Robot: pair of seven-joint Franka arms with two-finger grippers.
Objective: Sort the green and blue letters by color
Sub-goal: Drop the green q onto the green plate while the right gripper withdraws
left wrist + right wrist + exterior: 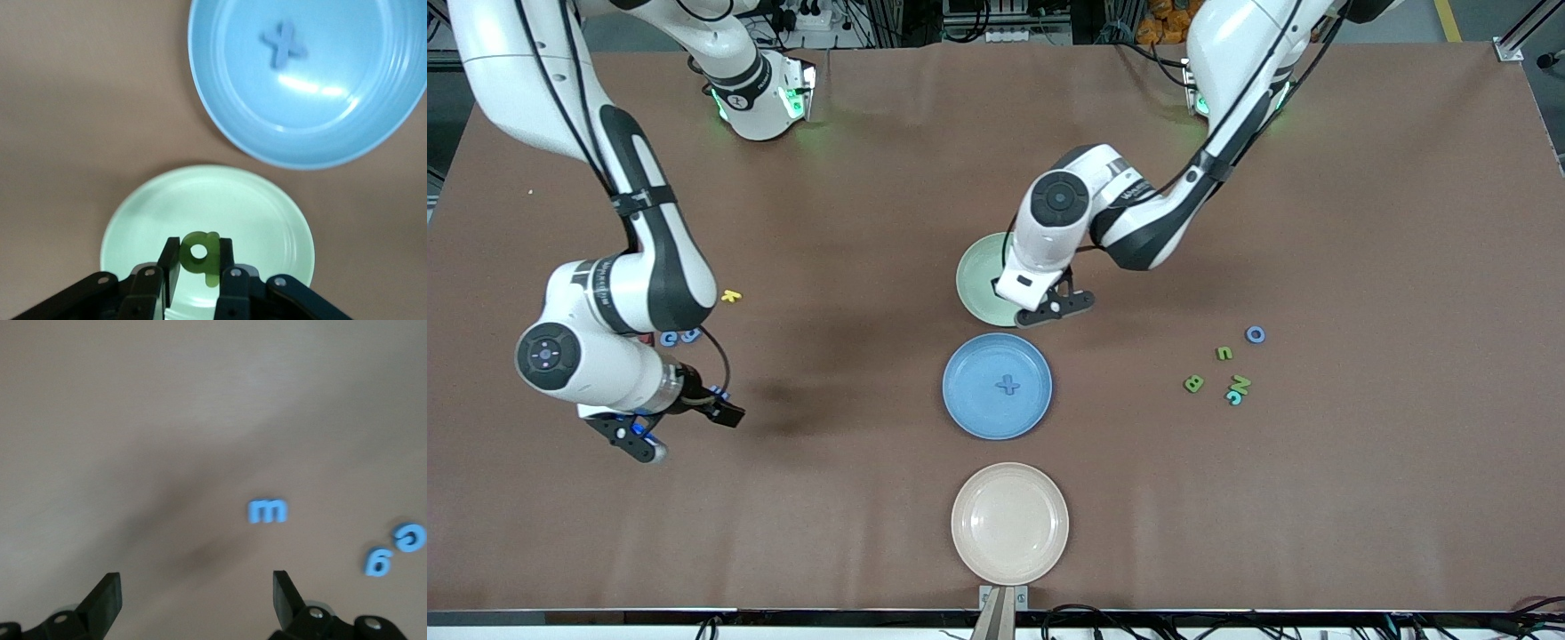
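Observation:
My left gripper (1055, 308) is over the green plate (976, 277) and is shut on a green letter q (199, 256), held above that plate (267, 213). The blue plate (971, 360) holds a blue plus shape (1008, 384), which also shows in the left wrist view (285, 45). My right gripper (689, 431) hangs open and empty over bare table at the right arm's end. A blue m (268, 511), a blue 6 (378, 561) and another blue letter (409, 537) lie near it. A blue O (1255, 334), a green B (1193, 383), a green N (1240, 383) and a blue C (1233, 397) lie toward the left arm's end.
A beige plate (1009, 523) stands nearest the front camera, in line with the blue plate and the green plate. A tiny yellow letter (731, 296) lies beside the right arm. Another small green letter (1224, 353) lies by the blue O.

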